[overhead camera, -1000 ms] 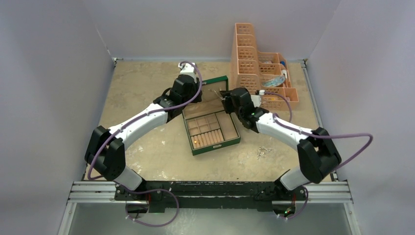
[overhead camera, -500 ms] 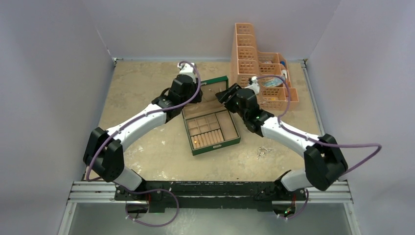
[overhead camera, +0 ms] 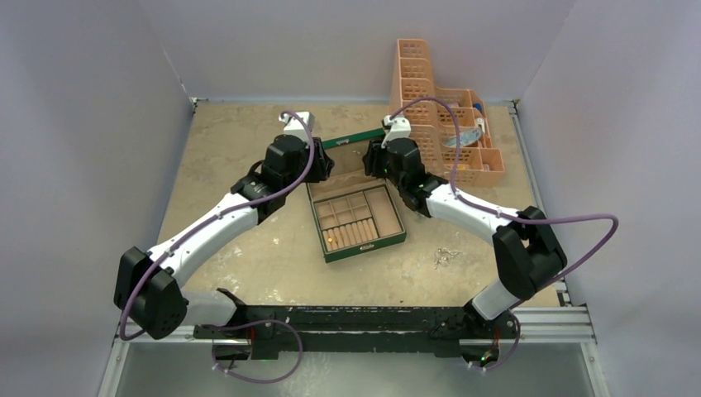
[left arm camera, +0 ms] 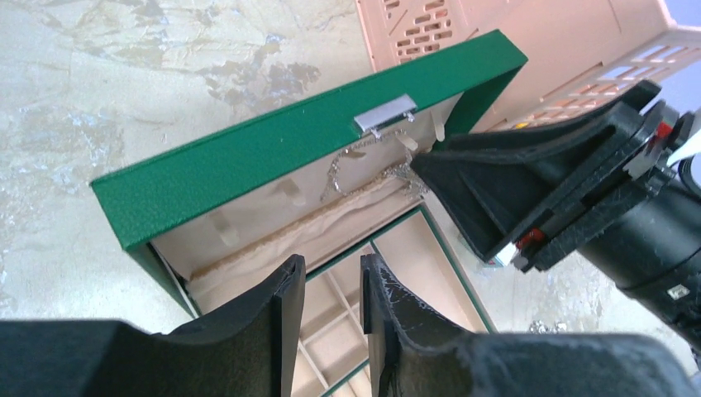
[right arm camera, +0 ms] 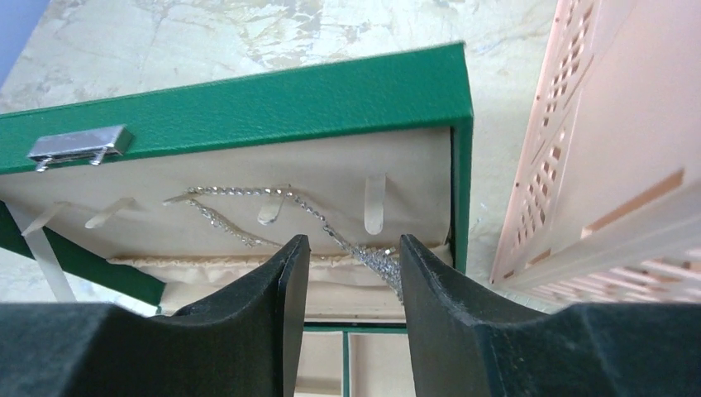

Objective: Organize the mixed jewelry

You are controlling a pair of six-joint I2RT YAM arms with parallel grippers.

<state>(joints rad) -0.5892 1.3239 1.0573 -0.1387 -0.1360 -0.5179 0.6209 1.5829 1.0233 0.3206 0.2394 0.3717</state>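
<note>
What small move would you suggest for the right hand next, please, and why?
Probably close the right hand on the silvery chain: it drapes over the hooks inside the green box's lid, and its loose end lies bunched between the open fingers, seemingly not yet pinched.

A mottled beige table (overhead camera: 236, 145) sits boxed in by pale grey-lilac walls (overhead camera: 83, 124) on its left, far and right sides; an aluminium rail (overhead camera: 157, 324) borders its near edge.

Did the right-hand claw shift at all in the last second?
Yes. The right gripper moved away from the robot's base and slightly left, up along the peach basket.
</note>
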